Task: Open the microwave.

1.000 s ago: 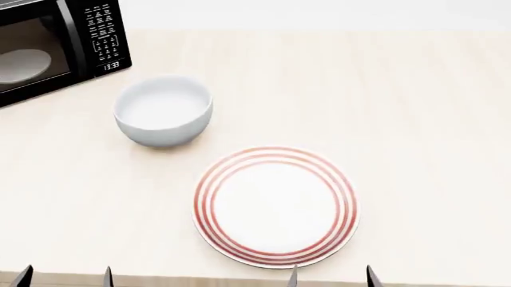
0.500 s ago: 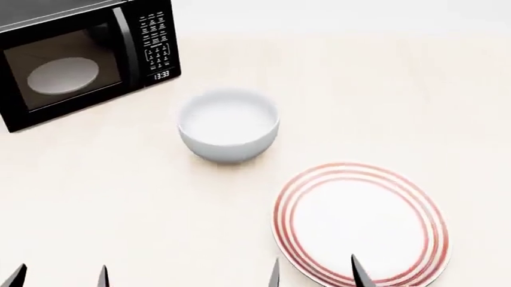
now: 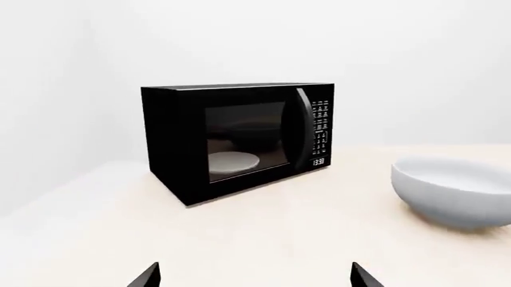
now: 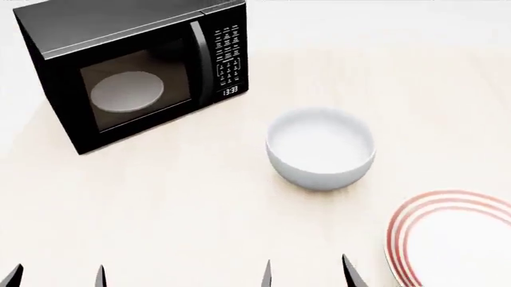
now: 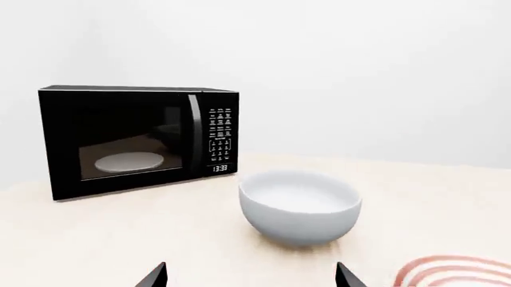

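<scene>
A: Jaws? Both grippers, left and right, are showing only spread tips at the near edge; released, grasping nothing.

B: Microwave?
A: Sitting far-left on the surface, door shut, handle just beside the panel.

B: Advice?
A: The left arm is looking best placed: go in passing left of the bowl, hook behind the handle, and pull along the door's arc.

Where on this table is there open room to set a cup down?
Bare pale wooden table stretches in front of the black boxy microwave, left of the white round bowl. More lies right of the bowl, beyond the red-ringed plate. Tightest is the gap between bowl and plate.
</scene>
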Available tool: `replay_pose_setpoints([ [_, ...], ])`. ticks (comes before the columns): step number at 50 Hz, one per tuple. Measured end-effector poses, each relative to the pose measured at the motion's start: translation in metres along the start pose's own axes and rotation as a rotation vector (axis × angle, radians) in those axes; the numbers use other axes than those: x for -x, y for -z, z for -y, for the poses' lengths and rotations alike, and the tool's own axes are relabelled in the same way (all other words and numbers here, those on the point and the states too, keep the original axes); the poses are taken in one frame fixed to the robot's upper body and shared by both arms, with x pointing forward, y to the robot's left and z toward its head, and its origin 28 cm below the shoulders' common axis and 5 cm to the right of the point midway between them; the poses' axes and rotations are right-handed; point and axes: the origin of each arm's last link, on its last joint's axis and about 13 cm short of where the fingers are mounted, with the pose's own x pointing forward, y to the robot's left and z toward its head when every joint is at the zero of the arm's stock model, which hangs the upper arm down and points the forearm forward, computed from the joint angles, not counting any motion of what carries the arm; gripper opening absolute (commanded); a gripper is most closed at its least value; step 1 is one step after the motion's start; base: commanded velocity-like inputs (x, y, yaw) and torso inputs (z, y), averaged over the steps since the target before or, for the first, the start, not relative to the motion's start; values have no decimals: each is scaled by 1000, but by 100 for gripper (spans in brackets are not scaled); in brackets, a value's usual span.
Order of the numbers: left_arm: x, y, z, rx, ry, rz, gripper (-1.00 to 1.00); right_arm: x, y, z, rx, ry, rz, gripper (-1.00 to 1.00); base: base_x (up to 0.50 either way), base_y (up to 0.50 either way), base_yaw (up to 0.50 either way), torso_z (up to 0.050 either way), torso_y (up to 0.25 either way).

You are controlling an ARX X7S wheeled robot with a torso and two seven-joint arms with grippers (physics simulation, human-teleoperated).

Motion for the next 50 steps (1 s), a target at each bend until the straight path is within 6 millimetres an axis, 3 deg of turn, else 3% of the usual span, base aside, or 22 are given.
replay_pose_setpoints([
  [28,1,-1,0,-5,9,5,100,-2,2,-1,-6,-17,-4,100,348,448,0,0,0],
  [50,1,-2,-1,-7,13,7,100,-5,3,-1,-8,-18,-7,100,447,49,0,0,1],
])
